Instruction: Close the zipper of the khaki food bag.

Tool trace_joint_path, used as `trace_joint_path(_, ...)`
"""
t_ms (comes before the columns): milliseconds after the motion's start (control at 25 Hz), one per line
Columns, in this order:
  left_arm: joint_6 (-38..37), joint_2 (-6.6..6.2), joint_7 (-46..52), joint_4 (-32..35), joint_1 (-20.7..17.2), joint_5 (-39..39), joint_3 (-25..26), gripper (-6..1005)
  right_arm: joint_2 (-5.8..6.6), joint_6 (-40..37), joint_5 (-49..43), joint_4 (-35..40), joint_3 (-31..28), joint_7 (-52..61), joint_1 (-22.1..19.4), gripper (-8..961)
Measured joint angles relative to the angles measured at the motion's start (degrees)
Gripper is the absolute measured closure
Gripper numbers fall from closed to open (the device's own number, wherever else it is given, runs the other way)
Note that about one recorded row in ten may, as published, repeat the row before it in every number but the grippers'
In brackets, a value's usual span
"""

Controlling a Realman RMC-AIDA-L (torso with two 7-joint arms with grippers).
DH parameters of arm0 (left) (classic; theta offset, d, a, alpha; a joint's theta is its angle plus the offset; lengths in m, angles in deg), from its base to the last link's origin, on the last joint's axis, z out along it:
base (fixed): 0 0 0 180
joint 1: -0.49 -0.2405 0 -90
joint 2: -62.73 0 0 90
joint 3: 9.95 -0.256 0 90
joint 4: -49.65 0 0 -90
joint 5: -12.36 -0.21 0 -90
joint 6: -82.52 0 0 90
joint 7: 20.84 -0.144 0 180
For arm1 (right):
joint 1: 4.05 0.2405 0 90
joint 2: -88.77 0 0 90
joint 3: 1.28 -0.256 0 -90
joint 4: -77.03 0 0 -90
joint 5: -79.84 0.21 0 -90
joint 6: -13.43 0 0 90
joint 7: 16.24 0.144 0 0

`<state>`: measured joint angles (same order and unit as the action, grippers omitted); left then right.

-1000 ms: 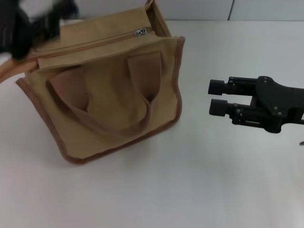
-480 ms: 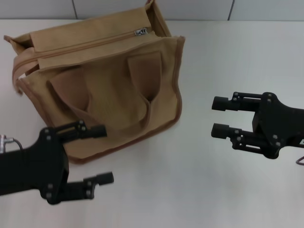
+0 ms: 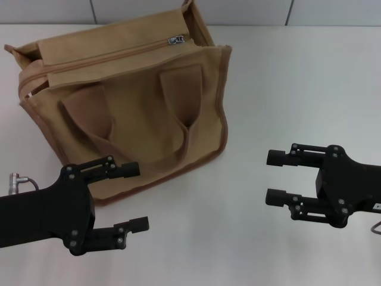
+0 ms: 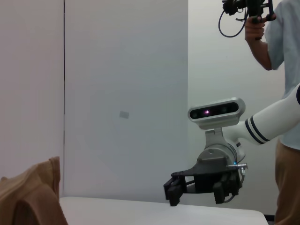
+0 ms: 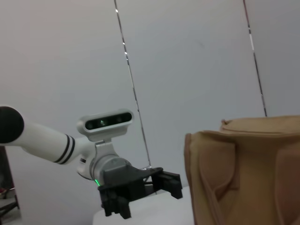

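1. Head cam: I've got the khaki food bag (image 3: 128, 107) sitting on the white bench (image 3: 286, 83) at about 11 o'clock from the middle of the view, front face and one handle towards me. The zipper (image 3: 113, 55) runs along its top, and the little silver pull (image 3: 177, 40) is parked at the right end of it, so it looks done up. My left end effector (image 3: 132, 196) is down at 7 o'clock with its fingers spread wide, just beside the bag's near bottom edge, not gripping anything. My right end effector (image 3: 277, 177) is at 4 o'clock, fingers apart too and holding nothing, well clear of the bag.

2. Left wrist cam: only a corner of the tan bag (image 4: 28, 199) pokes in at 8 o'clock. Across the bench I can see the right end effector (image 4: 196, 187) at 5 o'clock, hanging just above the surface.

3. Right wrist cam: the bag fills the 4 o'clock area, front face towards me. The left end effector (image 5: 140, 192) shows at 7 o'clock beside it, fingers parted.
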<state>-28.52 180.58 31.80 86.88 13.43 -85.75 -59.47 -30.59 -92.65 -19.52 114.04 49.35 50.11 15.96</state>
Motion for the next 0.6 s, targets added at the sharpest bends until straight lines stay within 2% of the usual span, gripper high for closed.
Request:
trace_joint_path(240, 0.6, 0.26, 0.1, 0.0, 0.1, 0.0, -0.1, 217, -0.15, 0.9, 0.3, -0.8, 0.0, -3.1, -0.9, 288)
trace_joint_path(440, 1.2, 0.44, 0.6, -0.1, 0.2, -0.3, -0.4, 217, -0.17, 1.4, 0.0, -1.9, 0.1, -4.3, -0.4, 211)
trace_joint_path(600, 1.5, 0.5, 0.6, -0.1, 0.2, -0.4, -0.1, 217, -0.17, 1.8, 0.0, -2.1, 0.1, -4.3, -0.3, 211)
